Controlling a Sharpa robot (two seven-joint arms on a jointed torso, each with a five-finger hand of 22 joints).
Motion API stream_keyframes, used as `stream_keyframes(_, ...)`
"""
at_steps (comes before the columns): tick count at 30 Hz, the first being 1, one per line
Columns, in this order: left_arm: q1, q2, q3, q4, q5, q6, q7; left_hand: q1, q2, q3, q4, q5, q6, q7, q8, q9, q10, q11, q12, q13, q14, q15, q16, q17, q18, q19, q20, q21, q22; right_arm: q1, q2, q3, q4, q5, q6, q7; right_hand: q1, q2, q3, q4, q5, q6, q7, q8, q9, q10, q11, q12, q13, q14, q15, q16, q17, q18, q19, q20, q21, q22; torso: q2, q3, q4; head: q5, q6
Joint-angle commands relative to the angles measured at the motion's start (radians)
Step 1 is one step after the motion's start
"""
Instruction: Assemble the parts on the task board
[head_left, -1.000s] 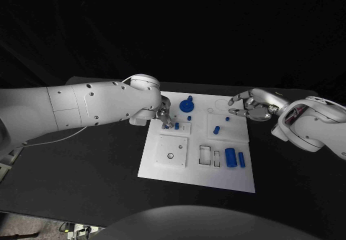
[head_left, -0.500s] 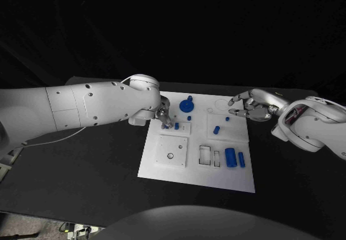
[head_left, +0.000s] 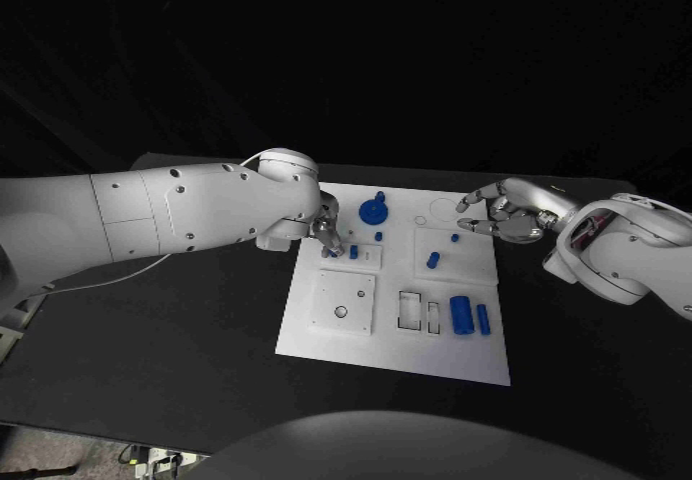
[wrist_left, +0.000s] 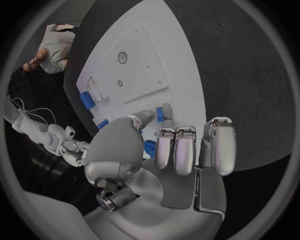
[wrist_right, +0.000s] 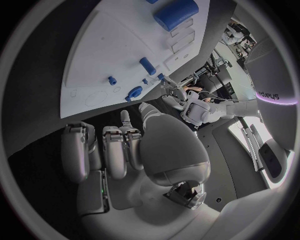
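Here, found the black table (head_left: 173, 340) carrying the flat white task board (head_left: 325, 335) at its middle. Farthest left, noted the bulky white left arm (head_left: 173, 215) ending in the silver left hand (head_left: 327, 233) over the board's far left corner. In the left wrist view, saw that hand grasping a small blue cylindrical peg (wrist_left: 160, 115), pinched between the thumb and one finger, with the other fingers (wrist_left: 186, 150) laid side by side and clear of the part. Placed the peg at a small raised oblong block (head_left: 351, 258) on the board; could not tell whether seated in it or just above. Nearer along the same side, marked a white square plate with two holes (head_left: 346, 300). Moving right, picked out a blue toothed wheel with a knob (head_left: 375, 212) at the far edge and a tiny blue stud (head_left: 379, 236) just in front of it. Further right, noted two rectangular slots (head_left: 423, 312), a short blue pin (head_left: 433, 260), and another little blue stub (head_left: 453, 238). Beyond the slots, found a thick blue cylinder (head_left: 462, 314) lying flat, with a narrow blue bar (head_left: 483, 319) just beside it. Farthest right, saw the silver right hand (head_left: 502, 218) at the board's far right corner, released, fingers loosely bent and apart, grasping nothing.
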Motion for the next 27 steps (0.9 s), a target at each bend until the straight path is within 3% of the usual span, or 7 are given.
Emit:
stream_keyframes(1,-0.003,-0.001,-0.002,0.003,-0.006,0.020,-0.002,-0.008,-0.004,0.007,0.000,-0.001,-0.005,0.001,0.003,0.002,0.104,-0.009,0.000,0.263,0.105,-0.008,0.002,0.264,0.009,0.047,-0.008,0.004,0.232,-0.001,0.000,0.000,0.001,-0.007,0.014,-0.003,0.007,0.000,0.006,-0.001,0.004,0.008,0.001,-0.001,-0.001,0.105,0.006,-0.004,0.261,0.104,0.003,0.003,0.263,0.010,0.005,-0.004,0.001,0.211,0.000,-0.0006,-0.0003,0.001,0.000)
stream_keyframes(27,-0.001,-0.015,-0.001,0.015,0.009,0.003,0.002,-0.022,-0.007,0.012,0.011,-0.005,-0.018,0.004,-0.007,0.002,0.104,-0.007,0.000,0.263,0.105,-0.007,0.002,0.264,0.009,0.046,-0.009,0.001,0.231,-0.002,0.004,0.000,-0.005,-0.007,0.021,-0.009,0.007,0.000,0.006,-0.001,0.004,0.008,0.001,-0.001,-0.001,0.105,0.006,-0.004,0.261,0.104,0.003,0.003,0.263,0.010,0.005,-0.004,0.001,0.211,0.000,0.0000,-0.0003,0.003,0.000)
